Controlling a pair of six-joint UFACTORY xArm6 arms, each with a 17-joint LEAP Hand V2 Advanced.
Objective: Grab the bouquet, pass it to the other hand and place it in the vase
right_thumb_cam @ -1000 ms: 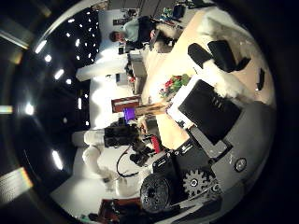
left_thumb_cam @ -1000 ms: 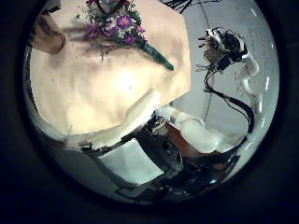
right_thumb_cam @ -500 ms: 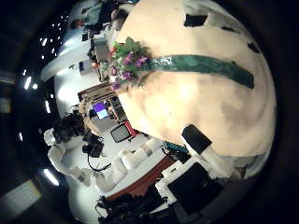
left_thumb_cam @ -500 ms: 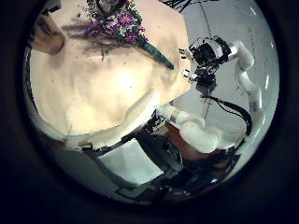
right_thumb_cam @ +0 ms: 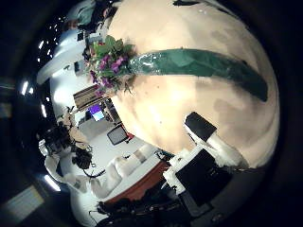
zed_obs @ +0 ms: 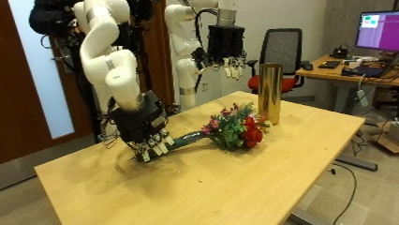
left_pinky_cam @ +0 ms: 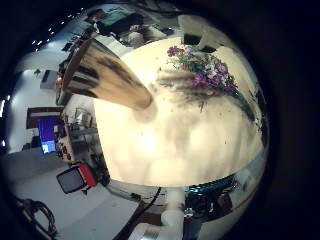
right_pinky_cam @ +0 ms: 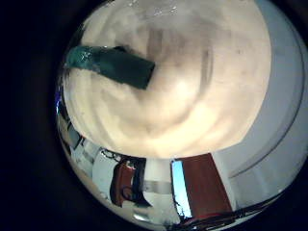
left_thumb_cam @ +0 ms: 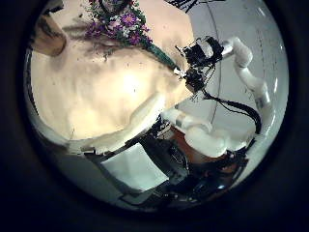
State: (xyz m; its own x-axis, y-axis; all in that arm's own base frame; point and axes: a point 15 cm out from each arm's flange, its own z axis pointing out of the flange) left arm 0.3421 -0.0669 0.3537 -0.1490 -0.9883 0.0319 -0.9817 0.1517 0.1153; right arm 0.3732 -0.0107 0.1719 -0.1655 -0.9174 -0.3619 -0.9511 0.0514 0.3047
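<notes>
The bouquet of red, pink and purple flowers with a green wrapped stem (zed_obs: 222,129) lies flat on the light wooden table (zed_obs: 249,183), its blooms just beside the tall gold cylindrical vase (zed_obs: 270,93), which stands upright at the far side. The right hand (zed_obs: 146,137) hangs at the near stem end with fingers relaxed and grasping nothing; contact cannot be told. The left hand (zed_obs: 227,49) hovers high, to the left of the vase, fingers released and empty.

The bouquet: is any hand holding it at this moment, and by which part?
Nothing is held. The bouquet lies on the table. The right hand hovers open at its green stem wrap; the left hand hangs open above.
</notes>
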